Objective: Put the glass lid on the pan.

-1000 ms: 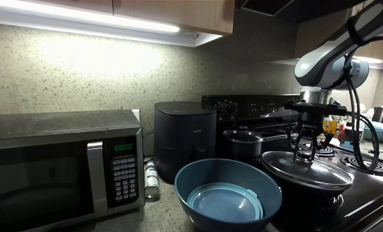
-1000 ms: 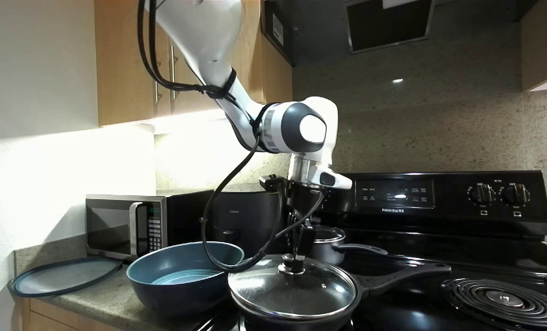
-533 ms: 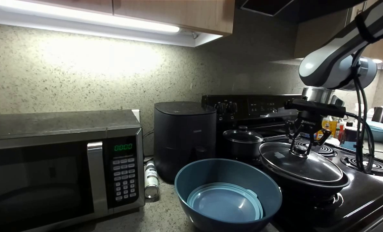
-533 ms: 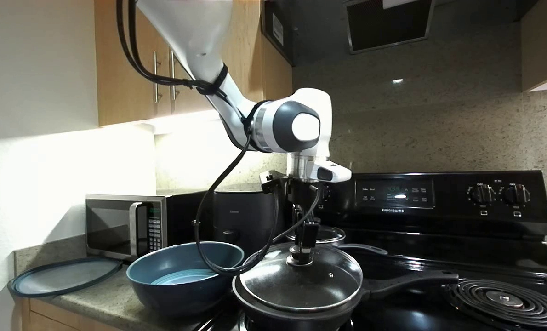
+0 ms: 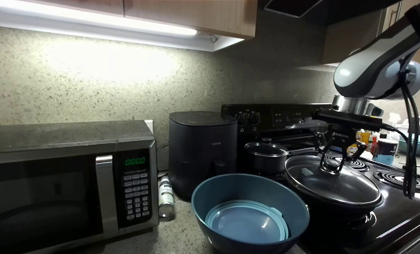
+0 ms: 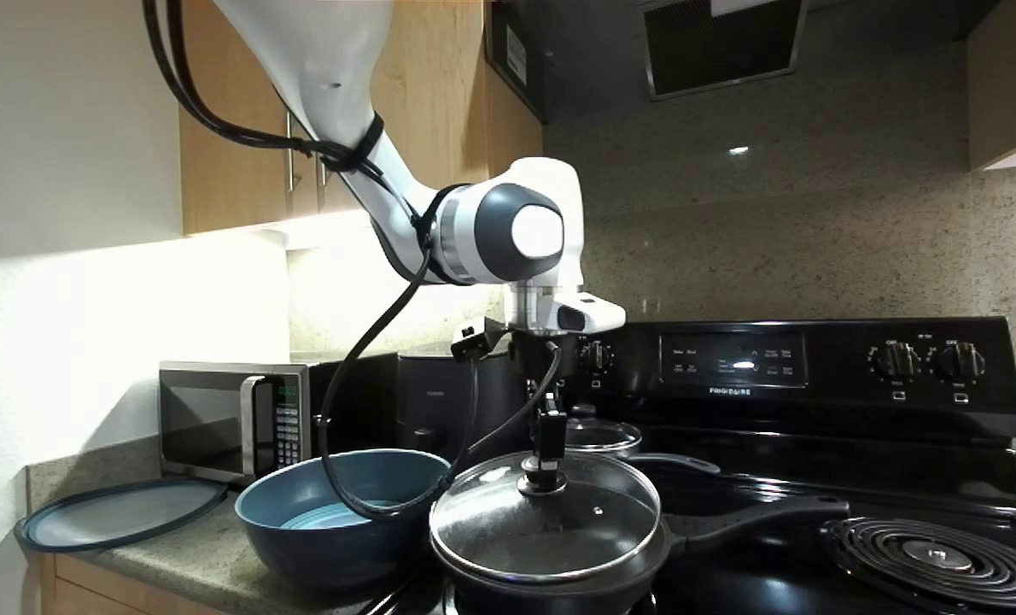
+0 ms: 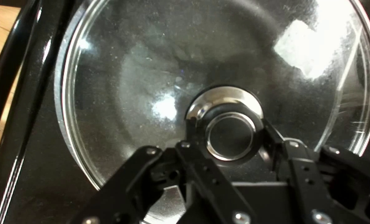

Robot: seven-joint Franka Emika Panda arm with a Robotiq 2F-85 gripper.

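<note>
So that the glass lid [image 6: 552, 531] may seat level on the pan [image 6: 551, 596] near the worktop's [image 5: 404, 209] front edge, my 2 fingers [image 7: 195, 137] grip its knob [image 7: 230, 136].

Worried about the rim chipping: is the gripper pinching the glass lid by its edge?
No: in the wrist view, the gripper holds the glass lid by its central knob.

Your wrist view is looking closely down on the glass lid [image 7: 200, 67]. Both exterior views are facing the backsplash [image 5: 185, 84] from farther back, sharing the blue bowl [image 6: 324, 551] and stove [image 6: 815, 457].
</note>
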